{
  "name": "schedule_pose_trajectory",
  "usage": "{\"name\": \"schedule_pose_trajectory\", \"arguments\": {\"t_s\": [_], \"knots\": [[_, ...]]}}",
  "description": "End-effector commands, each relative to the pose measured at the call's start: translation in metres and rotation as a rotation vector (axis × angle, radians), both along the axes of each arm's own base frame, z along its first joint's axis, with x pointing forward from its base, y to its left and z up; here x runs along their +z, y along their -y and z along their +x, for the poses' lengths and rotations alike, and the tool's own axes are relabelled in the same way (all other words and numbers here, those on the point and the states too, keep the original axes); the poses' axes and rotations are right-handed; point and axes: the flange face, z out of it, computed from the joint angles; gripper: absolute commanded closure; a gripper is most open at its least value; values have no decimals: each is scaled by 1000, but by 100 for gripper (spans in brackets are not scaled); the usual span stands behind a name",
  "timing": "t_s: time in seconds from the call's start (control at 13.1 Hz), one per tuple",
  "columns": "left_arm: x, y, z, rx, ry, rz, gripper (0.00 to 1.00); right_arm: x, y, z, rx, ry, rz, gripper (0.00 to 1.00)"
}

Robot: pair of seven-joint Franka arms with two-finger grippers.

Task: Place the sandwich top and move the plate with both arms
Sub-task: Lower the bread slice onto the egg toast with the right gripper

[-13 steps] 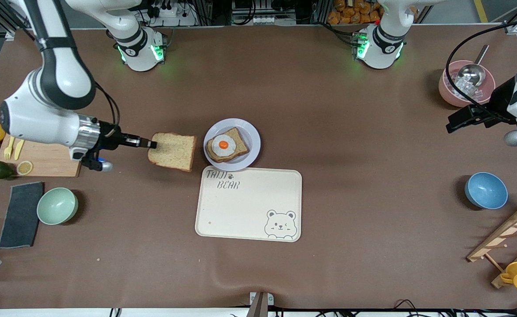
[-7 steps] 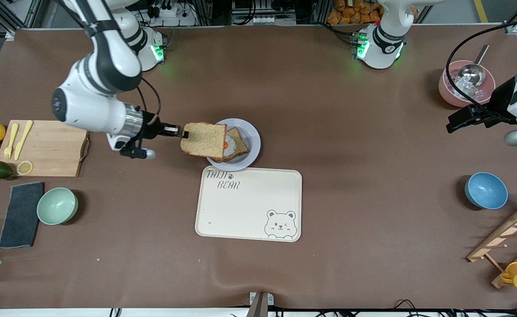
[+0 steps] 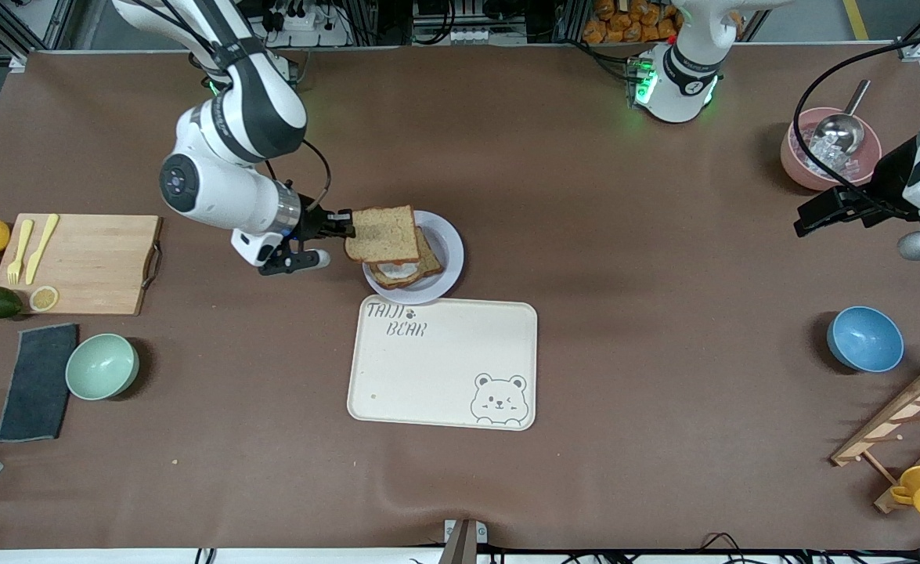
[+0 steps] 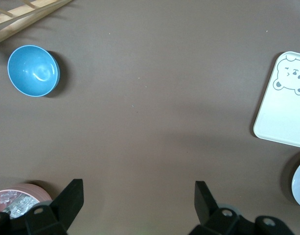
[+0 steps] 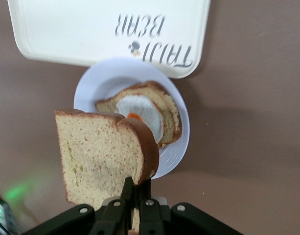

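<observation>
My right gripper [image 3: 348,228] is shut on one edge of the sandwich top [image 3: 382,234], a plain tan bread slice with a dark crust, and holds it in the air over the plate [image 3: 449,249]. In the right wrist view the slice [image 5: 101,156] hangs tilted from the gripper [image 5: 136,193], above the pale plate [image 5: 176,149] and the egg-topped slice [image 5: 140,113]. That egg slice [image 3: 405,272] lies on the plate, half covered. My left gripper [image 4: 139,193] is open over bare table at the left arm's end and waits.
The cream bear-printed tray [image 3: 444,364] lies just nearer the front camera than the plate. A wooden board [image 3: 84,262] and green bowl [image 3: 102,366] sit at the right arm's end. A blue bowl [image 3: 864,338], pink bowl [image 3: 796,168] and wooden rack [image 3: 910,427] sit at the left arm's end.
My right arm has carried the bread slice from beside the wooden board across to above the plate, now covering much of the egg slice. The left arm has not moved.
</observation>
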Motion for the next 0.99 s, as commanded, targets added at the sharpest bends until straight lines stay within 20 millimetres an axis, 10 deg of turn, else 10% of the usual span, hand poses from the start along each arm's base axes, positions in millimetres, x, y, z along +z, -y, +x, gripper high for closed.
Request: {"name": "schedule_pose_trajectory", "arguments": {"t_s": [0.0, 0.38, 0.91], "knots": [[5, -1, -1, 9, 1, 17, 0, -23, -23, -6, 124, 39, -26, 100], [5, -2, -1, 9, 1, 17, 0, -82, -50, -8, 235, 59, -53, 100], [6, -1, -1, 8, 3, 17, 0, -87, -24, 11, 245, 71, -98, 100]]}}
